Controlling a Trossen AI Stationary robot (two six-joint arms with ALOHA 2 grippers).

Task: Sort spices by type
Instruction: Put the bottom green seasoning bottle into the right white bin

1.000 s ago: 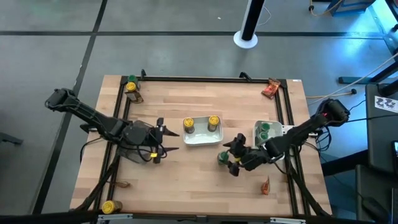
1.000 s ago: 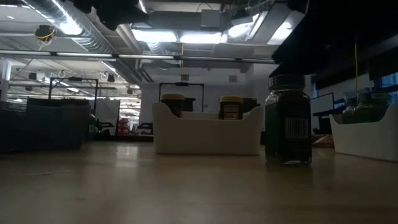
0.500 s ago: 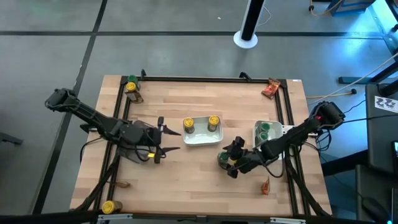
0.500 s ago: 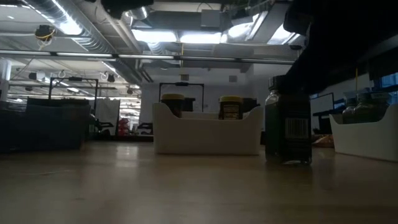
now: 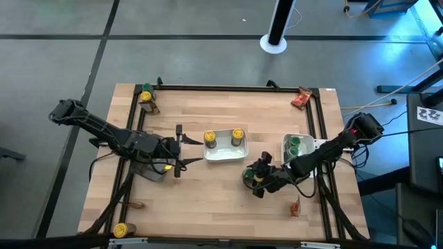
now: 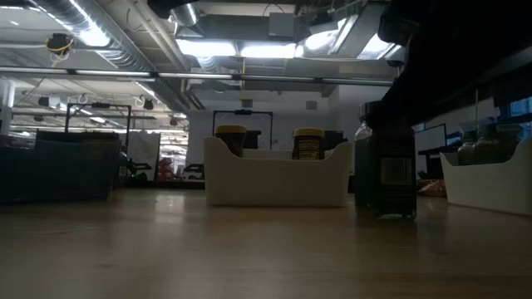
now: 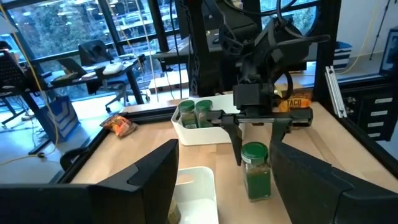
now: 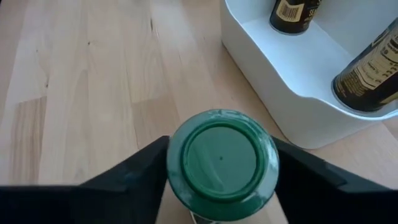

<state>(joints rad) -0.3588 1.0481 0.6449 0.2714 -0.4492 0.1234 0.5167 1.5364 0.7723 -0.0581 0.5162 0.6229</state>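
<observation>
A wooden worktop (image 5: 208, 187) seen from above, with a dark robot arm reaching in from each side.

The right gripper (image 5: 257, 178) is low over the worktop, just right of centre, around a green-lidded jar (image 8: 222, 157) that stands upright on the wood. In the right wrist view its two fingers (image 8: 143, 163) sit against opposite sides of the green lid — closed on the jar. In the left wrist view the same jar is filled with green spice and rests on the worktop, with a finger on either side of its lid.

Just beside this jar, toward the middle of the worktop, is a white tray (image 5: 223, 153) holding two yellow-lidded jars (image 5: 210, 138), both upright. Near the right edge a second white tray (image 5: 288, 161) holds two more green-lidded jars (image 5: 294, 148).

The left gripper (image 5: 184, 149) hovers left of the centre tray, its fingers spread open and holding nothing. Below that arm sits a clear grey bin (image 5: 149, 171).

Other spices lie at the edges — a yellow-lidded jar (image 5: 147, 97) at the far left corner, another yellow-lidded jar (image 5: 121, 229) at the near left corner, a red-orange packet (image 5: 301, 98) at the far right corner, and a second red-orange packet (image 5: 295, 207) near the right front, closer to the front than the right gripper.
</observation>
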